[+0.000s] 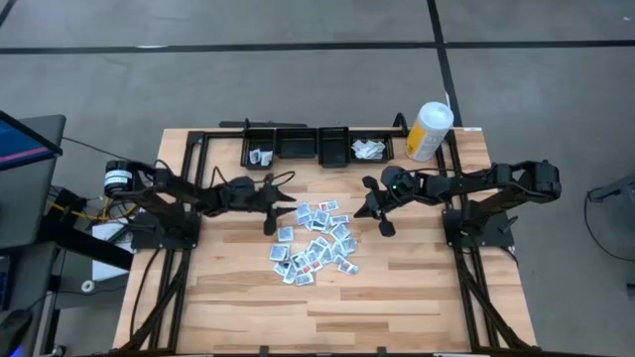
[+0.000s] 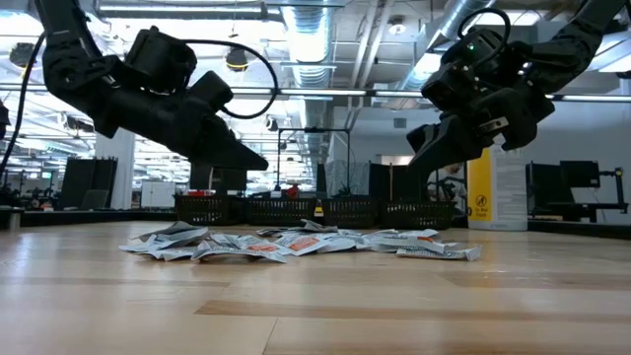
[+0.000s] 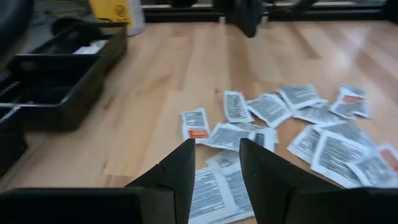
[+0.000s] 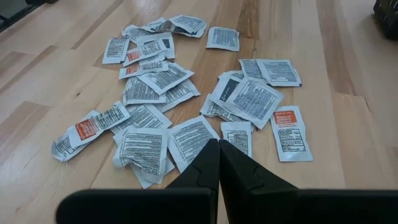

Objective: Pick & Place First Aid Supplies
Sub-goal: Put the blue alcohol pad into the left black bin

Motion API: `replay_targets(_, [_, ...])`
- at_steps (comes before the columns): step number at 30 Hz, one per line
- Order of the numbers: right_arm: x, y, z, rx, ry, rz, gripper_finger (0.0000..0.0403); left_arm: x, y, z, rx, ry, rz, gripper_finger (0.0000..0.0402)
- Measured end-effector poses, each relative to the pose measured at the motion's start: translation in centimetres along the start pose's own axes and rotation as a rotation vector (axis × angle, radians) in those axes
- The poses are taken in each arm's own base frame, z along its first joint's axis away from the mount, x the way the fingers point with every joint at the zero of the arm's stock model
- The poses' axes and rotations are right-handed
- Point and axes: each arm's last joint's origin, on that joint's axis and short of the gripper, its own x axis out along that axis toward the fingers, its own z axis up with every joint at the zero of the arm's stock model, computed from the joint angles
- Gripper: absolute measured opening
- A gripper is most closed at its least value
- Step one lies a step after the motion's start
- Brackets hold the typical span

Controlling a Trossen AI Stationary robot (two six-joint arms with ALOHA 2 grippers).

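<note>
Overhead, packets (image 1: 313, 243) heaped between left claw (image 1: 270, 224), right claw (image 1: 383, 225); seemingly untouched.

No legible text on anything.

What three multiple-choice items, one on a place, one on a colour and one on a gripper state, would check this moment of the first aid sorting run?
1. Where does the pile of packets lie?
A. in the black bins
B. on the table between the two grippers
C. on the floor

2. What colour is the lower part of the canister?
A. yellow
B. red
C. blue

3. How do the right gripper fingers stand?
A. wide apart
B. closed on a packet
C. shut with nothing between them

Answers:
1 B: the high view shows the pile on bare wood mid-table.
2 A: white top, yellow below.
3 C: the right wrist view shows the fingers pressed together above the packets.
</note>
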Motion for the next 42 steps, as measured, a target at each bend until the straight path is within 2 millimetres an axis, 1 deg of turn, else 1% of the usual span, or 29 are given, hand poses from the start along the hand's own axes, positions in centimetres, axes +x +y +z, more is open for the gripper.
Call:
replay_targets(6, [0.0,0.0,0.0,0.000,0.000,0.000,0.0000,0.4,-1.0,0.0,-0.042,0.013,0.066,0.0127])
replay_targets(11, [0.0,0.0,0.0,0.000,0.000,0.000,0.0000,2.8,-1.9,-0.7,-0.034,0.075,0.075,0.0127])
replay_targets(16, [0.0,0.0,0.0,0.001,0.001,0.001,0.0000,5.2,-2.2,-1.5,-0.029,0.125,0.071,0.0127])
replay_targets(21, [0.0,0.0,-0.1,0.003,0.006,0.002,0.0000,6.7,-2.3,-2.0,-0.028,0.146,0.070,0.0127])
replay_targets(25, [0.0,0.0,-0.1,0.004,0.009,0.003,0.0000,7.1,-2.3,-2.1,-0.042,0.149,0.071,0.0127])
replay_targets(42, [0.0,0.0,-0.1,0.004,0.009,0.003,0.0000,7.0,-2.3,-2.5,-0.049,0.196,0.091,0.0127])
